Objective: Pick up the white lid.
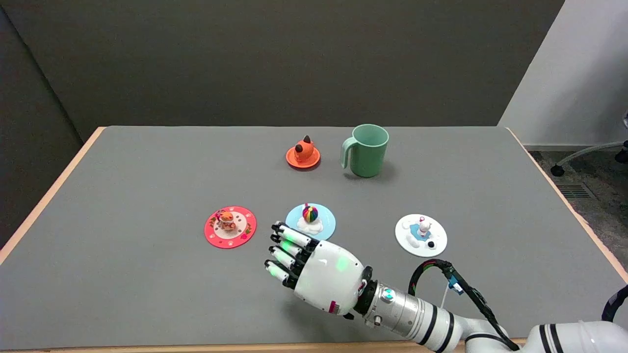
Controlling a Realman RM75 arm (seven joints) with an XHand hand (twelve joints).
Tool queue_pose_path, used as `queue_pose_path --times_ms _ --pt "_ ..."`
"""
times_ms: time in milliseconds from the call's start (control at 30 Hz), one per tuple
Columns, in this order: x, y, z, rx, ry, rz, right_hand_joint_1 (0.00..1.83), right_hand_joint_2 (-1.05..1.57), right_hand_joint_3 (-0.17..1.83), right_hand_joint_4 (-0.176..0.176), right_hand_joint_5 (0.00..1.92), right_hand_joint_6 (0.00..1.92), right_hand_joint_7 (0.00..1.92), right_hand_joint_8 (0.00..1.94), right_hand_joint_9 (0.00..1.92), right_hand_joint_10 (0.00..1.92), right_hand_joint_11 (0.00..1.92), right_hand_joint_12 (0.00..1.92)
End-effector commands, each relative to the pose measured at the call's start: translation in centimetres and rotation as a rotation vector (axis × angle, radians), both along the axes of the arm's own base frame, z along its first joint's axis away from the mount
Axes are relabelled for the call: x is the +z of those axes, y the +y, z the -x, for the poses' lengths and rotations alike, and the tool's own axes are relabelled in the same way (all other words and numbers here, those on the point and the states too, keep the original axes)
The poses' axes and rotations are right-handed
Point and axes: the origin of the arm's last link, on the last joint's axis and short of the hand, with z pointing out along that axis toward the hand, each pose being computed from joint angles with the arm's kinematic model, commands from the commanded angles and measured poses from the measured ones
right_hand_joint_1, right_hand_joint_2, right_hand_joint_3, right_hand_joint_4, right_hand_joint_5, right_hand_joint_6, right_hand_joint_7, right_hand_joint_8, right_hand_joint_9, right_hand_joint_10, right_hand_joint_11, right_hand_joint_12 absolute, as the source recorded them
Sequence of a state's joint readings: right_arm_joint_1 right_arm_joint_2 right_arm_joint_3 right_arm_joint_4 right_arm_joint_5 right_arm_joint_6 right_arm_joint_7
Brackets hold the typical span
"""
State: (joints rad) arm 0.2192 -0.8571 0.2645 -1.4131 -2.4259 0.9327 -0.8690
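Hovering empty near the table's [147, 294] front edge, fingers loosely spread, the right hand [314, 269] has not reached the white lid [421, 235], lying apart toward the right edge.

A lab or office: grey table [147, 162], dark partition walls [245, 59], chair base [588, 157].

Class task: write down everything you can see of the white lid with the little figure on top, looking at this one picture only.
The round, flat white lid lies flat on the grey table top, towards the near right. It looks like smooth plastic or silicone. On it sit a pale blue patch, a small white figure with a pink top standing upright as a knob, and a small black dot near its front edge. Nothing touches it but the table; the robot's right hand is to its left, apart from it, holding nothing.
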Motion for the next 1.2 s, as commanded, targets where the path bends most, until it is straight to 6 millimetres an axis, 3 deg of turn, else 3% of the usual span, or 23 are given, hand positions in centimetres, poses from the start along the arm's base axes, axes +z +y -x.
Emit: queue_pose_path --times_ms 33,67,100,300,833,1200 --pt "0.8 -1.3 -2.3 -0.035 -0.109 0.062 1.14 1.26 0.13 0.054 0.57 1.20 0.63 1.56 0.63 0.42 0.25 1.00" --pt "0.9 -1.4 -2.5 -0.034 -0.114 0.066 1.18 1.12 0.41 0.106 0.59 0.39 0.62 1.19 0.64 0.37 0.25 0.99" --pt "1.0 -1.6 -2.8 -0.034 -0.121 0.072 0.98 0.94 0.82 0.108 0.62 0.30 0.67 0.36 0.67 0.29 0.23 1.04" --pt "1.6 -2.3 -3.7 -0.040 -0.162 0.109 0.97 0.93 0.83 0.109 0.63 0.29 0.69 0.33 0.69 0.28 0.23 1.07" --pt "4.5 -3.0 -3.9 -0.084 -0.222 0.235 0.95 0.91 0.86 0.115 0.65 0.27 0.73 0.27 0.71 0.25 0.23 1.07" --pt "8.3 -3.2 -3.9 -0.145 -0.332 0.387 0.87 0.87 0.90 0.122 0.68 0.21 0.78 0.19 0.76 0.22 0.26 1.03"
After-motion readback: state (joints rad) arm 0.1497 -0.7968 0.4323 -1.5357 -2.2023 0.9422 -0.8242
